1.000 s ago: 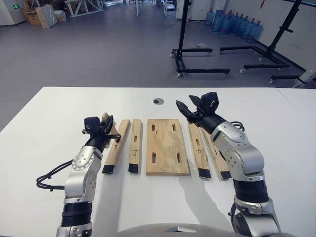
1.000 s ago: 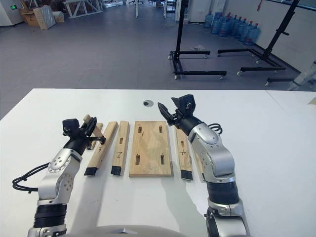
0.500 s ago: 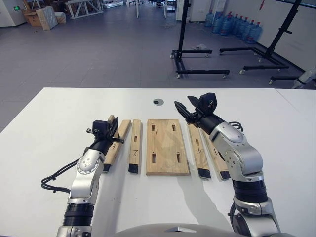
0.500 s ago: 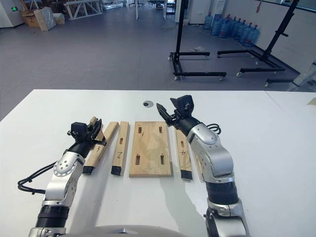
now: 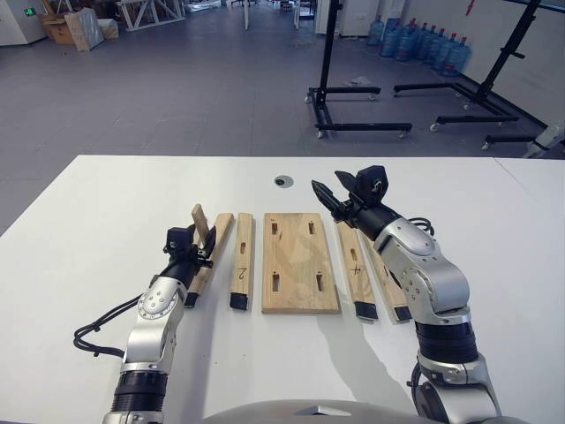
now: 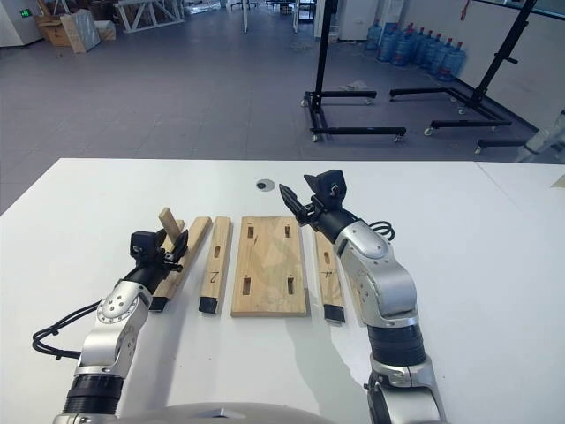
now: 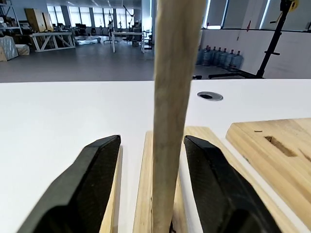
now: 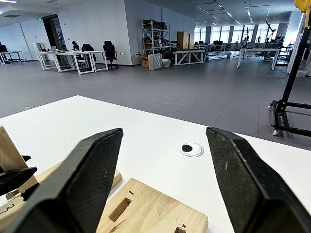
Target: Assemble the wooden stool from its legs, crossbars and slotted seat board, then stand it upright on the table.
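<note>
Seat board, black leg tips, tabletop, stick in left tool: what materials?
Seat board: pale bare-looking wood, grain and cut slots visible. Leg tips: matte black, probably rubber or plastic, unclear which. Table: smooth uniform white, likely laminate or paint. Stick in the left tool: same pale wood, grain visible.

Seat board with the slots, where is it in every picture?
Left eye view: seat board mid-table.
Right eye view: board mid-table too.
Left wrist view: board beside the jaws gripping a wooden piece.
Right wrist view: board just ahead of the open jaws.
Shared landmark: round table hole past its far end.
</note>
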`<action>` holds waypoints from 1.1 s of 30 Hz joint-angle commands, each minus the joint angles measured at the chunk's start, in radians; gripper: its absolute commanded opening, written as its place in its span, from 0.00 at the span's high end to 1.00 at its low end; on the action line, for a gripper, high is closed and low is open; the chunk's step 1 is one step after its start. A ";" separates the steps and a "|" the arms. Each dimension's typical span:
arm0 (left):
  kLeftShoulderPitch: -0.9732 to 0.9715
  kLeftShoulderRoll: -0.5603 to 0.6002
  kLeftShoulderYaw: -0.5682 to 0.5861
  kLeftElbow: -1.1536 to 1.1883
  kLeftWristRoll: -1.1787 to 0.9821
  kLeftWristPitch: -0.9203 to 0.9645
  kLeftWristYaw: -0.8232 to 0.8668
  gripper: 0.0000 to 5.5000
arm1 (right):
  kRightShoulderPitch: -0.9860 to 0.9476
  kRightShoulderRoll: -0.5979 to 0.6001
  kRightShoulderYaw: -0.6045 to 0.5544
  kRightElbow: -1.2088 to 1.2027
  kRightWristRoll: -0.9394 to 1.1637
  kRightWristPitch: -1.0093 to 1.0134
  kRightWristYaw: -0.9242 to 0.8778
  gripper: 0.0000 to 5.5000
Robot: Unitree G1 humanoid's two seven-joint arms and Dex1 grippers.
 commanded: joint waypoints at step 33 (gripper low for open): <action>-0.336 0.072 0.071 -0.087 -0.050 0.461 0.048 0.53 | -0.003 0.008 -0.001 -0.022 0.005 0.009 -0.013 0.43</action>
